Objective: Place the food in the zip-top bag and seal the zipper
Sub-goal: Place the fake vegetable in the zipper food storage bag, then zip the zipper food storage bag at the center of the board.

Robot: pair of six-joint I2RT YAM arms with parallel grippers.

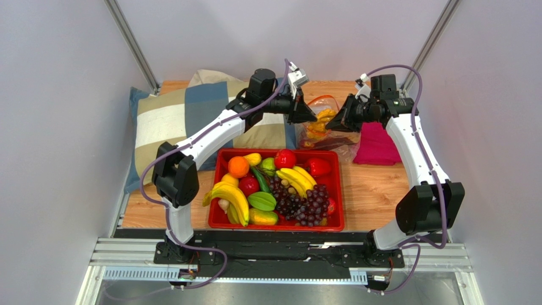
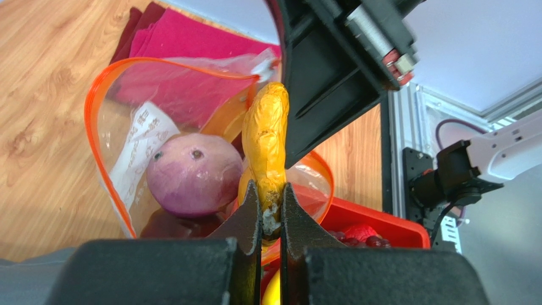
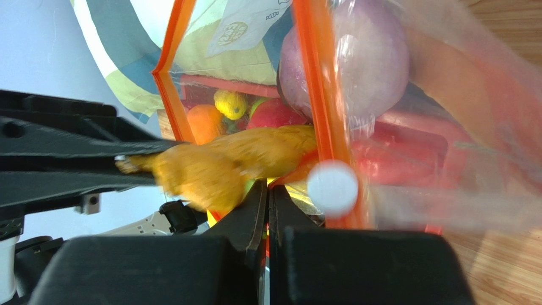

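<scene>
My left gripper (image 2: 271, 187) is shut on a long, lumpy yellow-orange food piece (image 2: 267, 133), which points into the open mouth of the clear zip-top bag (image 2: 137, 143). Inside the bag lies a round pink-purple onion-like ball (image 2: 194, 175) on a dark maroon piece (image 2: 168, 225). My right gripper (image 3: 268, 184) is shut on the bag's rim at the red-orange zipper (image 3: 318, 95) and holds the mouth up. In the top view both grippers (image 1: 306, 113) (image 1: 342, 117) meet at the bag (image 1: 331, 143) behind the tray. In the right wrist view the yellow-orange piece (image 3: 216, 168) crosses the rim.
A red tray (image 1: 338, 190) full of toy fruit stands in front of the bag. A folded magenta cloth (image 1: 376, 145) lies to the bag's right. A checked pillow (image 1: 178, 117) covers the back left of the wooden table.
</scene>
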